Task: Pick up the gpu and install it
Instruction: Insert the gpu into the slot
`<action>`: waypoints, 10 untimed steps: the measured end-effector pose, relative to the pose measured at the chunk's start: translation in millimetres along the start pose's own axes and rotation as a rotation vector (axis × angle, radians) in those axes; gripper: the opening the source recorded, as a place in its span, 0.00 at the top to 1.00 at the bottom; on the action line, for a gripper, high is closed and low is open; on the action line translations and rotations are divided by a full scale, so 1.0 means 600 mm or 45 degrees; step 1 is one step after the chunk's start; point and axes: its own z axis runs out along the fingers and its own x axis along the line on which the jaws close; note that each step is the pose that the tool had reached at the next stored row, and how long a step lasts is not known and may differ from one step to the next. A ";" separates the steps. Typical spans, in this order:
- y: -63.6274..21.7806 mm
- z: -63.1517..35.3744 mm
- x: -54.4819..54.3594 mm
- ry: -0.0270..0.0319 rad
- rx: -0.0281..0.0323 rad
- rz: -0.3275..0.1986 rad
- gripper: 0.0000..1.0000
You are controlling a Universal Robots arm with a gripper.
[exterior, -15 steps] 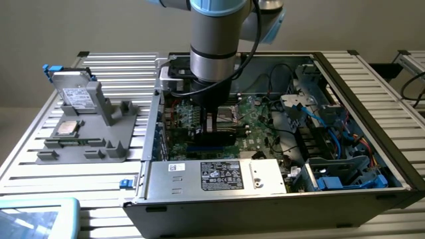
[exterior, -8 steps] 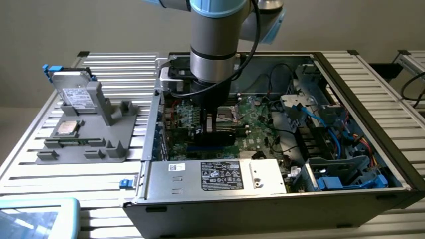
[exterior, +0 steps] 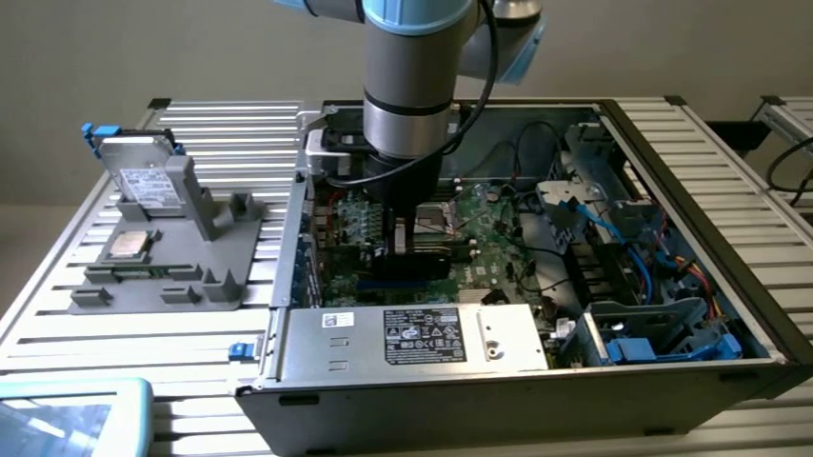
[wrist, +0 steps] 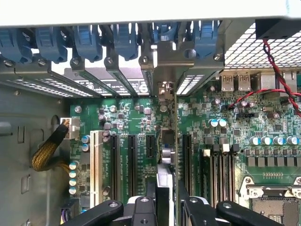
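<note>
gpu (wrist: pixel 167 141): thin card, edge-on, silver bracket | gripper (wrist: pixel 167 207): clamped on gpu

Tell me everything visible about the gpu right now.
The gpu stands on edge between the pincer fingers, seen edge-on in the wrist view: a thin green board edge with silver parts along it and a silver metal bracket at its far end, up against the case's rear slot openings. It sits over the motherboard, in line with the black expansion slots. In the exterior view it is a dark card under the arm.
</note>
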 end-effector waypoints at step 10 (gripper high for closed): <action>0.000 0.003 -0.001 -0.0003 0.0101 0.000 0.73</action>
